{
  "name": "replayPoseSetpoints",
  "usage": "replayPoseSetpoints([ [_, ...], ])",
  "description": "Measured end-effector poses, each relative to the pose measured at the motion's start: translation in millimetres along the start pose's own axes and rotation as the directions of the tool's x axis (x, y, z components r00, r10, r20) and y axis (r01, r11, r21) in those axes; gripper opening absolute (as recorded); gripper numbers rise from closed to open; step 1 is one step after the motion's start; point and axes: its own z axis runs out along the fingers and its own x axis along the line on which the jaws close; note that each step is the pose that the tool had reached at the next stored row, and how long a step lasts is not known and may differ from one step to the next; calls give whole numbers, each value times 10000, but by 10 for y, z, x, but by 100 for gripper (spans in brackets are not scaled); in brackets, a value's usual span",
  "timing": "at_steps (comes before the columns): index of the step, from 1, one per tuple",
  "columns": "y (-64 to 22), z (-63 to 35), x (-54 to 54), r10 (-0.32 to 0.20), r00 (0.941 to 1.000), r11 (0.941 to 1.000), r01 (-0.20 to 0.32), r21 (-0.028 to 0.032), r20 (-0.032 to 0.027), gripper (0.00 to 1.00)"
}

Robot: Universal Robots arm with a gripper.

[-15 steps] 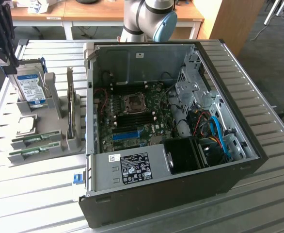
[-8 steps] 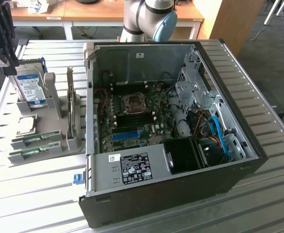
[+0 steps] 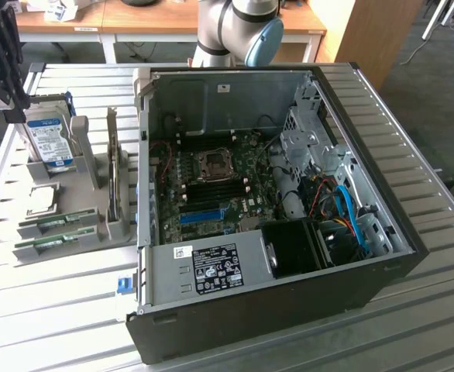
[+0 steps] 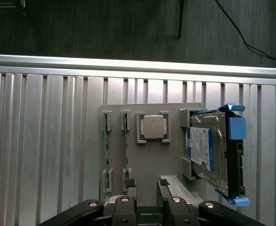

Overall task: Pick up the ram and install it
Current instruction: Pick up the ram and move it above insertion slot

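Two alike green circuit-board sticks stand on edge in slots of a grey holder (image 4: pixel 175 110), one (image 4: pixel 106 150) beside the other (image 4: pixel 125 150). I cannot tell which of them is the ram. In the exterior view they lie at the holder's near end (image 3: pixel 56 225) (image 3: pixel 53 245). My gripper (image 4: pixel 147 181) hangs above the holder, open, with nothing between its dark fingertips (image 4: pixel 131 181). In the exterior view the gripper (image 3: pixel 14 115) is at the far left, over the hard drive. The open computer case (image 3: pixel 382 194) shows the motherboard's memory slots (image 3: pixel 211 190).
A blue-labelled silver hard drive (image 4: pixel 208 150) in a blue bracket stands upright in the holder. A square processor chip (image 4: pixel 153 127) sits between it and the sticks. A tall card (image 3: pixel 117 178) stands near the case wall. The table top (image 4: pixel 44 155) is ribbed metal.
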Motion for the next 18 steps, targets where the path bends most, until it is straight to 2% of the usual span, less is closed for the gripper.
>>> replayPoseSetpoints([
  [12, 0, -7, 142, 0, 10000, 10000, 0, 0, 0, 31],
  [16, 0, -8, 161, -2, 10000, 10000, 2, -1, 39, 31],
  [18, 0, -8, 160, -1, 10000, 10000, 1, -1, 40, 31],
])
